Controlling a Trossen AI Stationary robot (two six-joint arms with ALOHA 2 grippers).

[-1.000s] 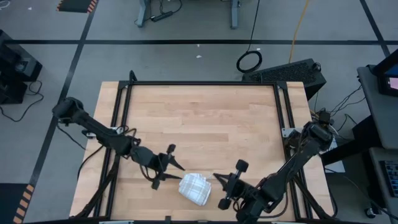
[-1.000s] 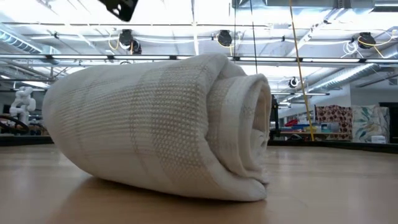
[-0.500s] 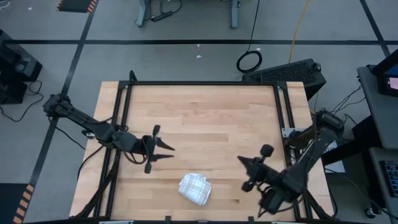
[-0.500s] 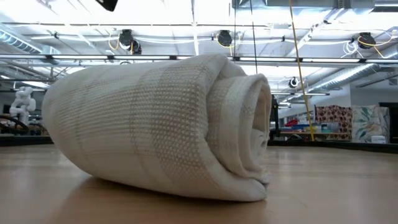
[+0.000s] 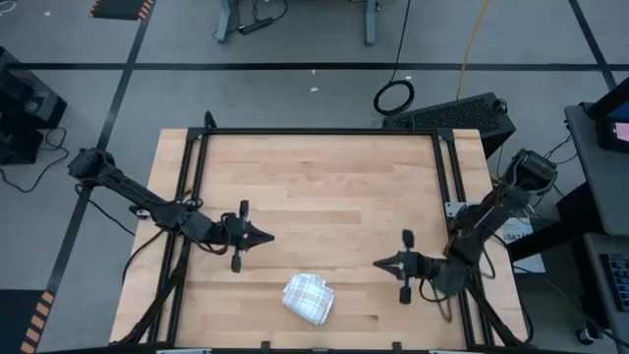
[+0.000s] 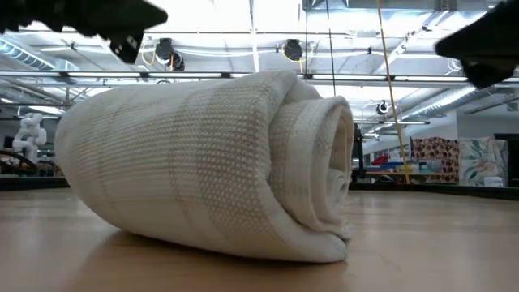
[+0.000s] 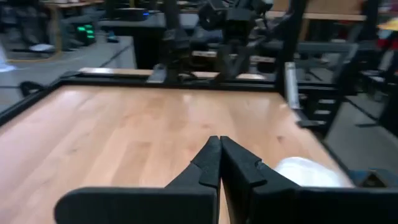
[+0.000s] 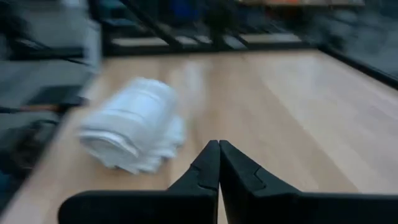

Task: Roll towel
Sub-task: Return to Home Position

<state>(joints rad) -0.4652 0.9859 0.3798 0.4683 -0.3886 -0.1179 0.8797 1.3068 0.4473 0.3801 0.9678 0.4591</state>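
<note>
Towel (image 5: 308,298), white and faintly checked, is rolled on the desk (image 5: 324,187); left gripper (image 5: 267,236) and right gripper (image 5: 378,264) are held closed, clear of it.

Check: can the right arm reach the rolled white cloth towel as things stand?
Probably yes: the rolled white cloth towel lies alone on the wooden table, nothing between it and the shut right gripper.

1. Towel (image 5: 308,298): white, with a faint grey check.
2. Table (image 5: 324,187): pale tan wood, streaked with grain.
3. Frame (image 5: 319,132): black.
4. Left gripper (image 5: 269,236) and right gripper (image 5: 377,264): black.
5. Floor (image 5: 295,39): grey, crossed by black lines.
</note>
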